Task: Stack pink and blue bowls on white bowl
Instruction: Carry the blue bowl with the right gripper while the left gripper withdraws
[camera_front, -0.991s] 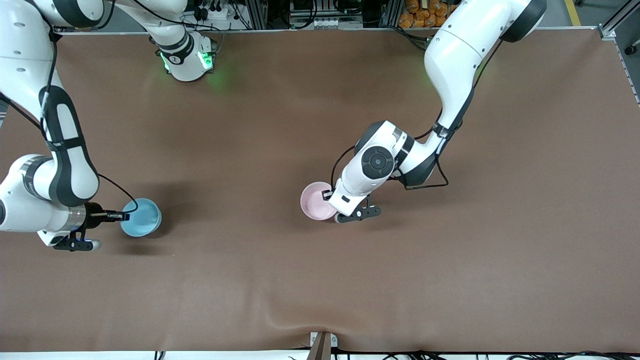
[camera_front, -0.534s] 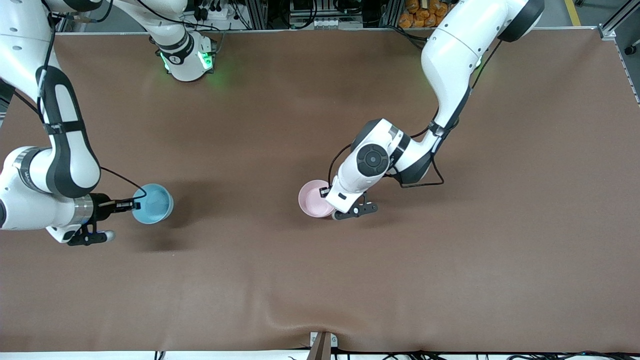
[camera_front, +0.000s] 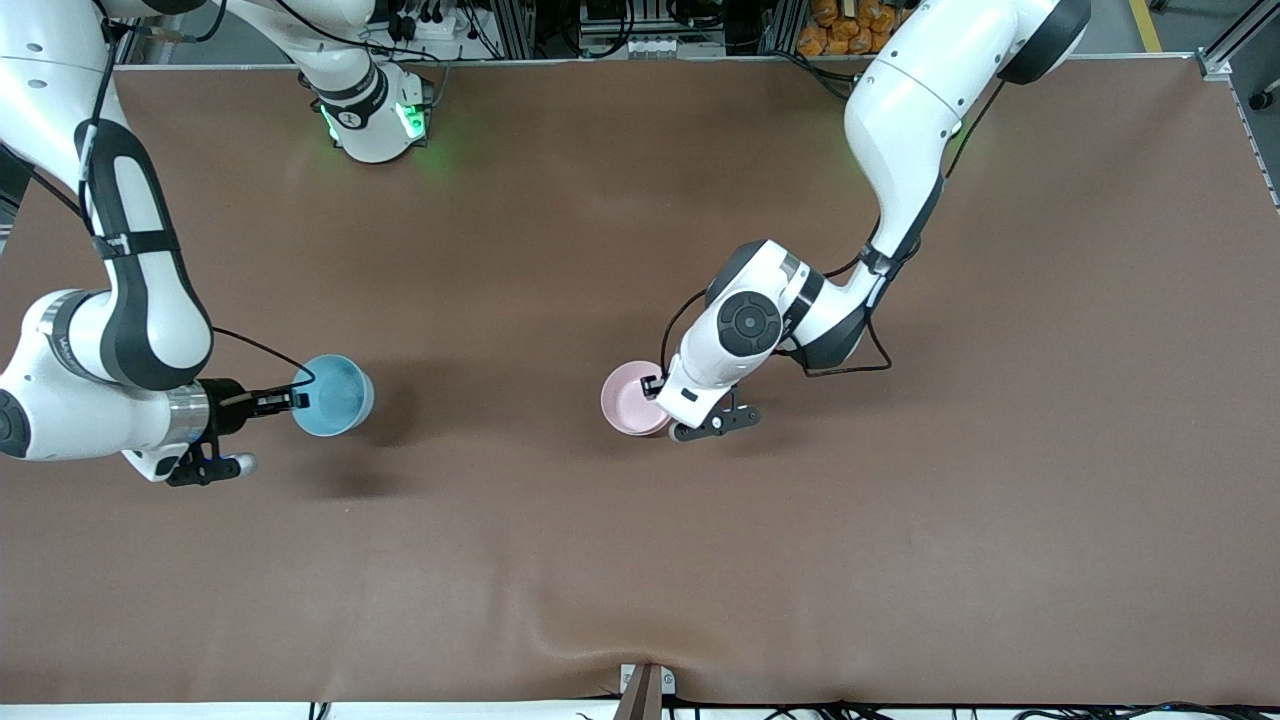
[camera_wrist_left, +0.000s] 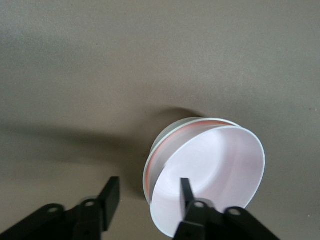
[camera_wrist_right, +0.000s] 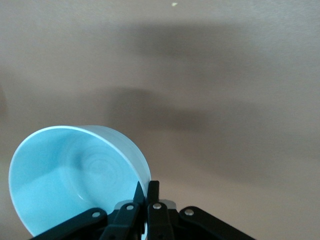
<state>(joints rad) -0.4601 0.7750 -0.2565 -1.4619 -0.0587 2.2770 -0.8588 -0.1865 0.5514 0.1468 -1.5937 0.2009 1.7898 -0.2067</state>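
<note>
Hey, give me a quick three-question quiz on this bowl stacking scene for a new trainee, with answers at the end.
1. True or false: the right gripper is shut on the rim of the blue bowl, which it holds up in the air.
2. Pick one: the pink bowl sits A) nested in the white bowl, B) beside it, C) upside down over it.
3. Fill the gap: the jaws of the left gripper stand ____ astride the pink bowl's rim.
Key: 1 true; 2 A; 3 open.
</note>
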